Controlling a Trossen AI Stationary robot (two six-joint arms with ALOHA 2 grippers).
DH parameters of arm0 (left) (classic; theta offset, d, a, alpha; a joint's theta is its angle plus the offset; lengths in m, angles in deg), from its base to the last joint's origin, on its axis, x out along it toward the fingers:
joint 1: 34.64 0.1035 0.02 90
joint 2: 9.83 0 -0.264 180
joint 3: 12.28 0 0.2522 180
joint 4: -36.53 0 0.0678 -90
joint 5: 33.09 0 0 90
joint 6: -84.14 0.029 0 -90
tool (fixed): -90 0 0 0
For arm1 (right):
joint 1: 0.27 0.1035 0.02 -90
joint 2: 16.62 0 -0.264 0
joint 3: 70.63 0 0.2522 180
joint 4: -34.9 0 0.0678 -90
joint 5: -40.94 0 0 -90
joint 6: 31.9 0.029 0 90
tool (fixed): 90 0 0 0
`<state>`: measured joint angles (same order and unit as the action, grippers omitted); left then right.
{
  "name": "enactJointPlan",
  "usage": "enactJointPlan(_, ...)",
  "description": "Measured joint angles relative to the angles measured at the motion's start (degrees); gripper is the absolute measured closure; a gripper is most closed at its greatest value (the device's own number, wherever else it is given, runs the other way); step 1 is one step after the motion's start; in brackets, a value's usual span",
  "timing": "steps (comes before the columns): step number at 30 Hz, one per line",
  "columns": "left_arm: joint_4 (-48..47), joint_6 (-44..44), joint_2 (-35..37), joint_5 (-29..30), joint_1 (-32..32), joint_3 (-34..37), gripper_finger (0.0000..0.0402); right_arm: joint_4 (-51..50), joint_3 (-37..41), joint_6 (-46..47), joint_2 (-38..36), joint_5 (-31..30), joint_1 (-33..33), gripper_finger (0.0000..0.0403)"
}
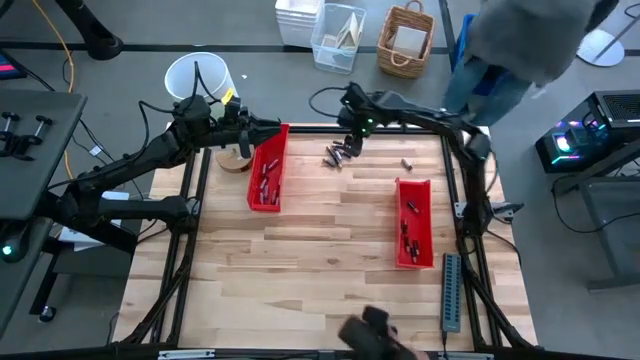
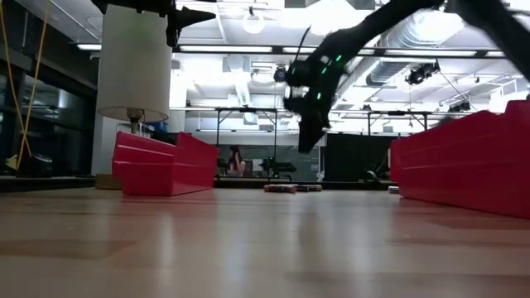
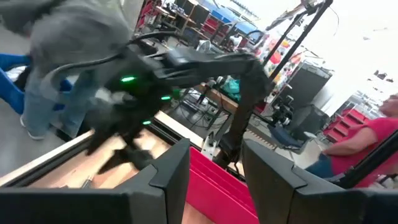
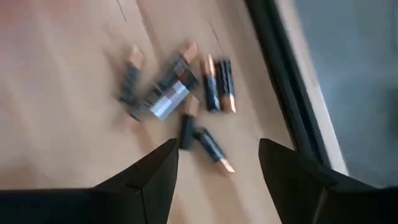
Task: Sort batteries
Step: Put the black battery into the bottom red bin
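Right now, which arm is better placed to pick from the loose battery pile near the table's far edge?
Right. The right hand hangs open just over the loose batteries, which fill its wrist view. The left hand is over the left red tray, away from the pile.

No readable text, label or number on anything here.

I see light wood plank desk [image 1: 310, 270], dark frame round edges. On it: red tray [image 1: 268, 168] near far-left corner, long axis front-to-back, w/ batteries inside. 2nd red tray [image 1: 413, 222] on right half, also holding some. Loose cluster of batteries [image 1: 336, 154] near far edge, btwn trays; one stray battery [image 1: 407, 163] just beyond right tray. Long grey ridged strip [image 1: 451, 291] by right edge, nearer front. Round tan object [image 1: 234, 160] at far-left corner, touching left tray; can't ID.
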<state>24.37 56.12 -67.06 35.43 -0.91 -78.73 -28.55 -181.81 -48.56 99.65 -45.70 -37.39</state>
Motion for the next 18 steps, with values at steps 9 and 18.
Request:
enactJointPlan(9,-0.1,-0.9,0.0,0.0,0.0,0.0,0.0266,-12.8,-14.2,-14.4,16.7,-3.4,-2.6,0.0186)
enactJointPlan(18,-0.2,-0.9,0.0,0.0,0.0,0.0,0.0266,-13.0,-10.8,-18.2,17.8,-0.7,-2.4,0.0186)
